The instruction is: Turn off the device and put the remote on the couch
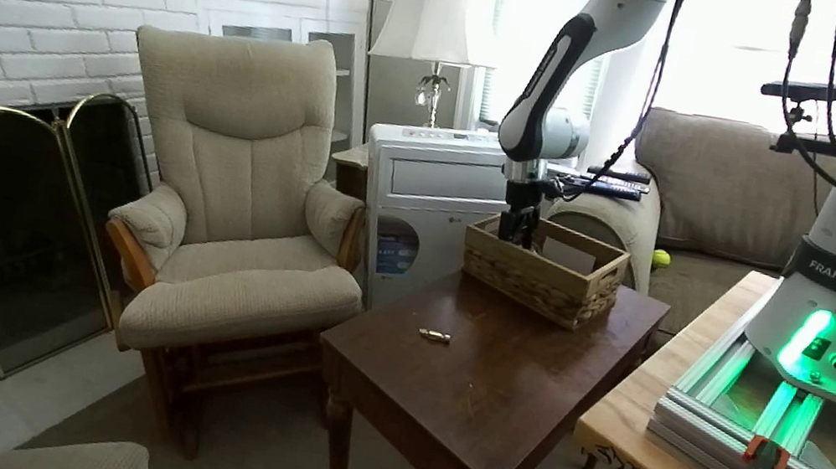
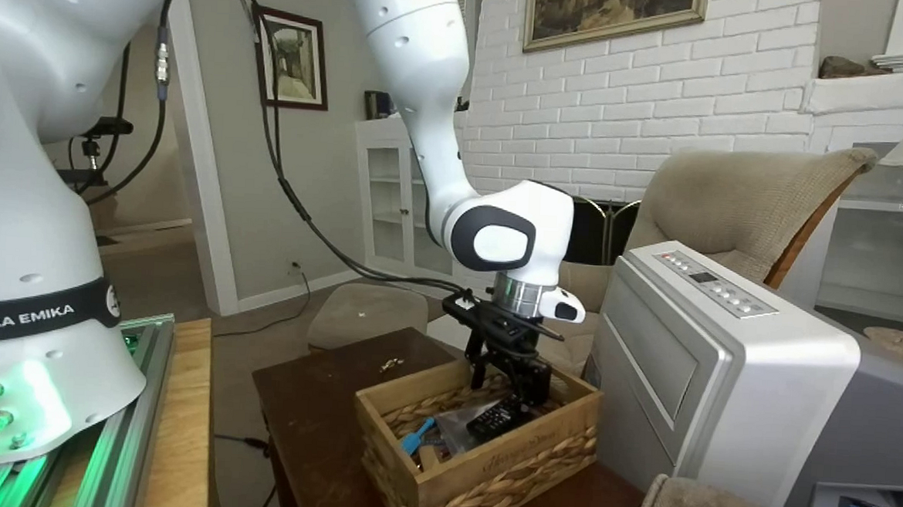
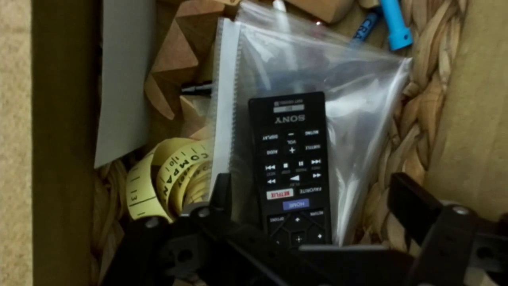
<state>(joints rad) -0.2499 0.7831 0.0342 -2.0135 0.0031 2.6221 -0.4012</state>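
A black Sony remote (image 3: 293, 159) lies in the wicker basket on top of a clear plastic bag; it also shows in an exterior view (image 2: 495, 420). My gripper (image 3: 317, 194) is open, with one finger on each side of the remote and a gap on both sides. The remote's near end is hidden under the gripper. In both exterior views the gripper (image 1: 518, 230) (image 2: 503, 384) points down into the basket. A white device (image 1: 436, 178) (image 2: 716, 360) with a button panel on top stands beside the table. The beige-tan couch (image 1: 739, 195) is behind, near the window.
The wood-rimmed basket (image 1: 538, 276) (image 2: 486, 472) sits on a dark wooden table (image 1: 478, 380). It also holds a yellow measuring tape (image 3: 170, 178), a white card (image 3: 123, 79) and blue items (image 3: 397, 28). Several remotes (image 1: 609, 186) lie on the couch arm. A recliner (image 1: 248, 181) stands nearby.
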